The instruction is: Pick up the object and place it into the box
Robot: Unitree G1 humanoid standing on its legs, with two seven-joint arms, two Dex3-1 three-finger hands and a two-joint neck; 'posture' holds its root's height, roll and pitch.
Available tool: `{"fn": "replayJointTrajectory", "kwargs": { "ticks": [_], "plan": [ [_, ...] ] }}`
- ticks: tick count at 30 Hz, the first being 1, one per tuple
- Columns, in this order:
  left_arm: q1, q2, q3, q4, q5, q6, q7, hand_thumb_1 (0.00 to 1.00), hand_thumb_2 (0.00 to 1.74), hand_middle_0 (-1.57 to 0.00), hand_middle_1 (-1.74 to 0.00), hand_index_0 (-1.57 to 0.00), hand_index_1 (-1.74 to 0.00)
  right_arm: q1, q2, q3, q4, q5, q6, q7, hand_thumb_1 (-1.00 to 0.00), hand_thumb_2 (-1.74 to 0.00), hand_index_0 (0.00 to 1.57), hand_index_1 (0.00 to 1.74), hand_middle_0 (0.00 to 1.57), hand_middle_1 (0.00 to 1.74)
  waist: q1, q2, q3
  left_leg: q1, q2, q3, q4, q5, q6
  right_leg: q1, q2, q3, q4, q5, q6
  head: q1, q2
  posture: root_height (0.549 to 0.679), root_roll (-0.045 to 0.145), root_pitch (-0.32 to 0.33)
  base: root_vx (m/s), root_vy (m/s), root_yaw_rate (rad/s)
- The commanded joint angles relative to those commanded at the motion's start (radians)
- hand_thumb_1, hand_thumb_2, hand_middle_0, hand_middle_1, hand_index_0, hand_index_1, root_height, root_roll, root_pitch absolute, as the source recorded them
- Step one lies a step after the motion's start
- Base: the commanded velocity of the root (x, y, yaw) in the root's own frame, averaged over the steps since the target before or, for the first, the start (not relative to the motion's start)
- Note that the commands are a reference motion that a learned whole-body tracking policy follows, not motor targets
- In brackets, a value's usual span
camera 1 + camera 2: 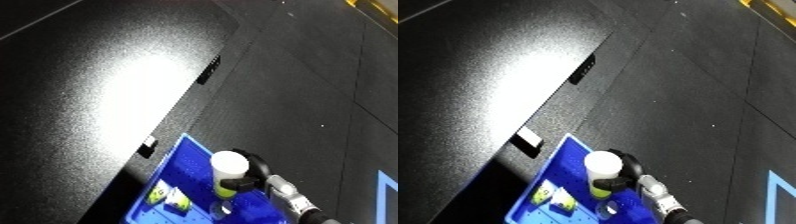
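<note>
My right hand [251, 172] is curled round a bottle [228, 171] with a white top and a yellow-green lower part, holding it upright over the blue bin [178, 165]. The white and silver forearm [289, 192] comes in from the lower right. Inside the bin lie yellow-green and white items [169, 196] near its lower left. The same bottle [602, 172] and bin [562, 160] show in the right eye view. My left hand shows in no view.
A black table [98, 90] with a bright glare fills the left, its edge running diagonally beside the bin. Dark floor [302, 75] lies to the right, with blue tape [386, 192] at the lower right and yellow marks [378, 11] at the top right.
</note>
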Motion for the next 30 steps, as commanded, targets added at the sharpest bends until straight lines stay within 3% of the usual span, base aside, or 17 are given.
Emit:
{"fn": "replayJointTrajectory", "kwargs": {
  "ticks": [8, 16, 23, 27, 30],
  "plan": [
    [-0.012, -0.002, -0.033, 0.01, 0.009, 0.012, 0.0, 0.0, 0.0, 0.0, 0.0, 0.0, 0.0, -0.075, 0.01, 0.052, 0.139, -0.066, -0.022, 0.035, 0.0, 0.0, 0.0, 0.0, 0.0, 0.0, 0.037, 0.011, -0.011, 0.003, -0.009, -0.017, -0.005, 0.011, -0.0045, 0.015, -0.0176, -0.019, 0.007, -0.004, 0.0006, 0.016, -0.062, 0.649, 0.053, -0.007, 0.007, -0.021, 0.107],
    [-0.018, 0.0, -0.047, 0.016, 0.007, 0.02, -0.001, 0.0, 0.0, 0.0, 0.0, 0.0, 0.0, -0.091, 0.026, 0.075, 0.145, -0.097, -0.024, 0.015, 0.0, 0.0, 0.0, 0.0, 0.0, 0.0, 0.054, 0.008, -0.017, -0.003, -0.011, -0.025, -0.008, 0.022, -0.01, 0.017, -0.0248, -0.032, 0.011, -0.004, 0.0013, 0.02, -0.125, 0.649, 0.054, -0.007, -0.016, -0.017, 0.071],
    [-0.017, -0.006, -0.05, 0.022, 0.008, 0.016, 0.006, 0.0, 0.0, 0.0, 0.0, 0.0, 0.0, -0.091, 0.037, 0.079, 0.155, -0.119, -0.025, 0.025, 0.0, 0.0, 0.0, 0.0, 0.0, 0.0, 0.063, 0.003, -0.022, 0.004, -0.011, -0.029, -0.018, 0.029, -0.0132, 0.027, -0.0267, -0.039, 0.008, -0.004, 0.0016, -0.002, -0.147, 0.65, 0.054, -0.012, -0.015, -0.016, 0.036],
    [-0.015, -0.006, -0.049, 0.022, 0.013, 0.017, 0.006, 0.0, 0.0, 0.0, 0.0, 0.0, 0.0, -0.088, 0.039, 0.088, 0.154, -0.154, -0.031, 0.037, 0.0, 0.0, 0.0, 0.0, 0.0, 0.0, 0.069, 0.002, -0.026, 0.007, -0.011, -0.034, -0.019, 0.033, -0.0164, 0.033, -0.0302, -0.045, 0.011, -0.008, 0.0003, -0.045, -0.156, 0.65, 0.055, -0.017, -0.012, -0.016, 0.061],
    [-0.02, -0.004, -0.052, 0.018, 0.024, 0.024, 0.006, 0.0, 0.0, 0.0, 0.0, 0.0, 0.0, -0.089, 0.047, 0.116, 0.143, -0.207, -0.042, 0.04, 0.0, 0.0, 0.0, 0.0, 0.0, 0.0, 0.084, -0.002, -0.031, 0.008, -0.011, -0.043, -0.025, 0.042, -0.0209, 0.039, -0.0382, -0.057, 0.02, -0.017, -0.0027, -0.128, -0.137, 0.649, 0.058, -0.024, -0.032, -0.034, 0.138]
  ]
}}
